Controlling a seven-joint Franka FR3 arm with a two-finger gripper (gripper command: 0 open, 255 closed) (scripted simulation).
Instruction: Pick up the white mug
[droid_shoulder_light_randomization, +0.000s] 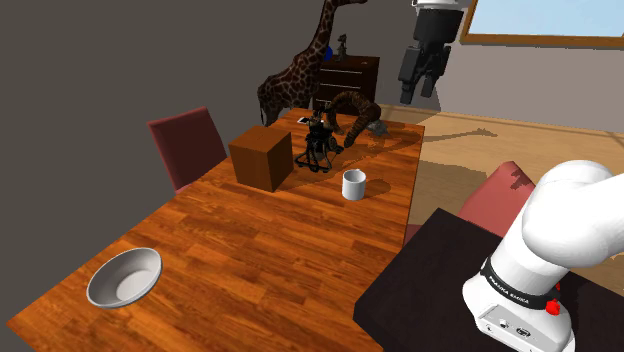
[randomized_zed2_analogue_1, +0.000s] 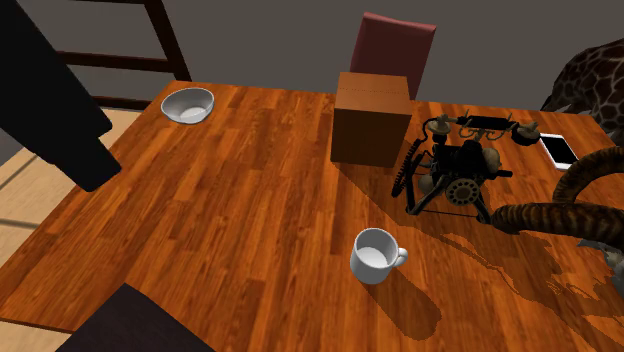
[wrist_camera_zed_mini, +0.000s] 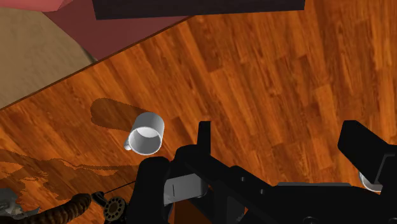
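Room: the white mug (droid_shoulder_light_randomization: 353, 184) stands upright on bare table (droid_shoulder_light_randomization: 250, 240), between the wooden box (droid_shoulder_light_randomization: 262, 157) and the edge facing the stand (droid_shoulder_light_randomization: 430, 290); a black telephone (randomized_zed2_analogue_1: 455, 170) is just beside the box.
Arm: raised, with the gripper (droid_shoulder_light_randomization: 418, 92) pointing down, high above the table.
Fingers: apart, clasping nothing.
Mug: well apart from the gripper, below it.

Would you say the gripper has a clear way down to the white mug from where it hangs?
Probably yes. The gripper hangs high above the table, fingers apart. The mug stands upright on bare wood, apart from the box and the telephone, with nothing over it.
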